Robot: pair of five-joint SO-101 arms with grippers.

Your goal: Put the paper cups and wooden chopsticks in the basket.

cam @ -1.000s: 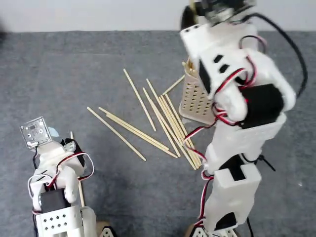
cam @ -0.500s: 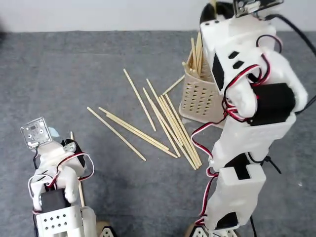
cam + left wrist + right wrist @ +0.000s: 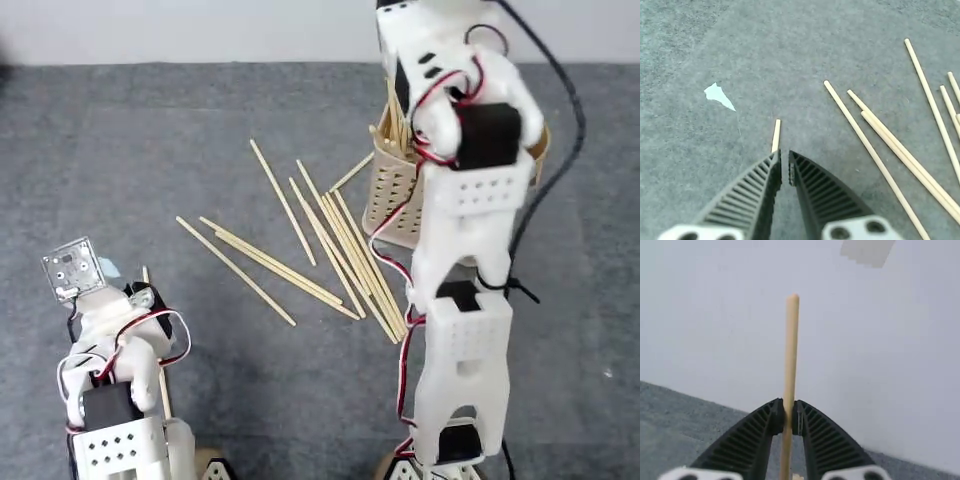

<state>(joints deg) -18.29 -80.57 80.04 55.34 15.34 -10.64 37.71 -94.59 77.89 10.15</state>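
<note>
My right gripper (image 3: pixel 788 414) is shut on a wooden chopstick (image 3: pixel 791 340) that stands upright in front of the white wall. In the high view the right arm (image 3: pixel 465 130) stretches over the tan perforated basket (image 3: pixel 392 195), where a few chopsticks (image 3: pixel 397 115) stand. Several loose chopsticks (image 3: pixel 330 240) lie fanned on the grey mat, left of the basket. My left gripper (image 3: pixel 784 161) is shut and low over the mat at the front left. One chopstick (image 3: pixel 776 134) lies on the mat and runs under one of its fingers, not between them.
A small pale blue paper scrap (image 3: pixel 719 95) lies on the grey mat (image 3: pixel 200 130) near the left arm (image 3: pixel 115 340). The white wall (image 3: pixel 200 30) borders the mat at the back. More loose chopsticks (image 3: pixel 880 145) lie beyond the left gripper.
The right arm has swung back and straightened over the basket, lowering its chopstick a little. The left arm has not moved.
</note>
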